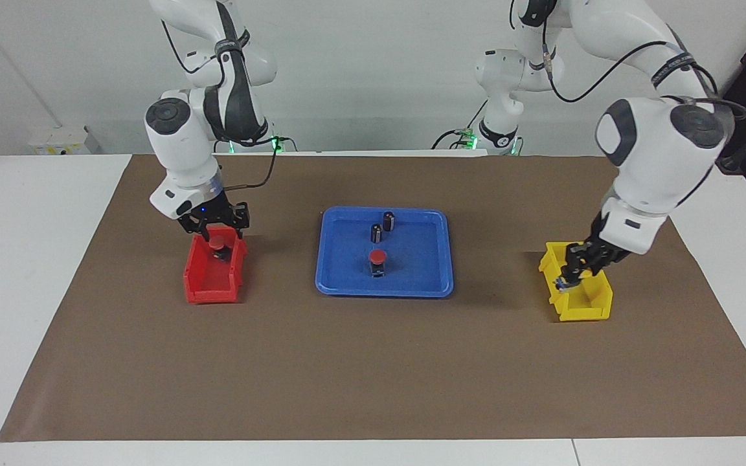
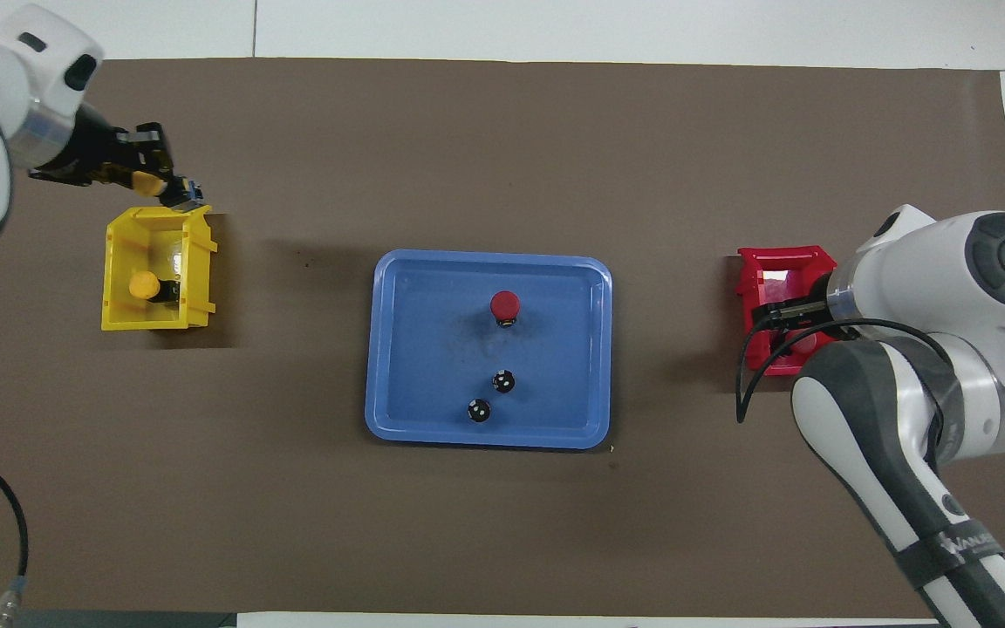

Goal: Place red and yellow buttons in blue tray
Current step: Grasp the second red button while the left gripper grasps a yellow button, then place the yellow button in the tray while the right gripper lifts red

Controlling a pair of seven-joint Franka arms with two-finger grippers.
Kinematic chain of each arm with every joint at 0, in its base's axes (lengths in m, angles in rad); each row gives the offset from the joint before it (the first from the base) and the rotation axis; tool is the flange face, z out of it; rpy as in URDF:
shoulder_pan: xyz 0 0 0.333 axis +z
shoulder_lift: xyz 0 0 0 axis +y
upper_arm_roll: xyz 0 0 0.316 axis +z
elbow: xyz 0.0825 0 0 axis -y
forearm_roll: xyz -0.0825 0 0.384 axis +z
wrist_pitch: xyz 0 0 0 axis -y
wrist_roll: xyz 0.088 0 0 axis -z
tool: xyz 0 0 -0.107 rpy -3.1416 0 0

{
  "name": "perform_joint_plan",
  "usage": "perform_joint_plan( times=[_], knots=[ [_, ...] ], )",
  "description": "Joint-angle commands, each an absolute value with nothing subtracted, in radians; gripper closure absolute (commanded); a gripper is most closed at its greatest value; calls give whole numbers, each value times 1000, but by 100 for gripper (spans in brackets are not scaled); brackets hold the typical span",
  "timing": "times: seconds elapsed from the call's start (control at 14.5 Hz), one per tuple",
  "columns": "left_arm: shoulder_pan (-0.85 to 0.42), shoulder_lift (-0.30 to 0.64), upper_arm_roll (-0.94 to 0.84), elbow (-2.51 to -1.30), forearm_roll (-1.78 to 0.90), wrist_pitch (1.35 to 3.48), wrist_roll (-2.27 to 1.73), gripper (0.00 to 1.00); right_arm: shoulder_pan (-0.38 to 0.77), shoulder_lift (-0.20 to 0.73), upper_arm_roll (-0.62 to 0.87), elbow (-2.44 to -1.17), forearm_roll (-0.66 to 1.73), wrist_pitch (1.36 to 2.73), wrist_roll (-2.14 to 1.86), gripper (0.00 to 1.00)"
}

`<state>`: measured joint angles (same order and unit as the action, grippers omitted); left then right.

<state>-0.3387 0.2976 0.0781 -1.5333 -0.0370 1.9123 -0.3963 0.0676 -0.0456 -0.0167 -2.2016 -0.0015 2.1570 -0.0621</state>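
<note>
Blue tray (image 1: 439, 282), plain. Red-capped button (image 1: 377, 257) on it, black body; two dark cylinders (image 1: 383, 226) beside it. Red bin (image 1: 203, 289) with my second red-capped button (image 1: 217, 244). Yellow bin (image 2: 115, 314), yellow-capped button (image 2: 144, 285) inside. Another yellow cap (image 2: 148, 181) in my left gripper (image 2: 153, 179), black fingers. My arms white with dark grey joints. Brown mat (image 1: 373, 362) on white tabletop (image 1: 23, 259).

The right arm's gripper partly hides the red bin's (image 2: 783, 262) button in the overhead view.
</note>
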Motion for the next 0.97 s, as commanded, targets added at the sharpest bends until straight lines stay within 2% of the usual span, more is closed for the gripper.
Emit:
perform_joint_plan(
  times=[0.0,0.21,0.34,0.69,0.9],
  knots=[
    [-492,278,94,-1621,-44,1980,-553,98,28,-69,-3,-2264,26,2222,-113,25],
    [-619,279,94,-1712,-44,2040,-615,98,23,-72,-3,-2328,26,2302,-135,28],
    [-658,276,92,-1764,-44,2086,-617,98,23,-69,-3,-2344,26,2322,-140,29],
    [-730,320,91,-1787,-44,2149,-663,98,-15,-75,-5,-2370,26,2326,-190,30],
    [-742,337,92,-1789,-44,2158,-672,98,-17,-78,-3,-2382,26,2338,-196,35]
  ],
)
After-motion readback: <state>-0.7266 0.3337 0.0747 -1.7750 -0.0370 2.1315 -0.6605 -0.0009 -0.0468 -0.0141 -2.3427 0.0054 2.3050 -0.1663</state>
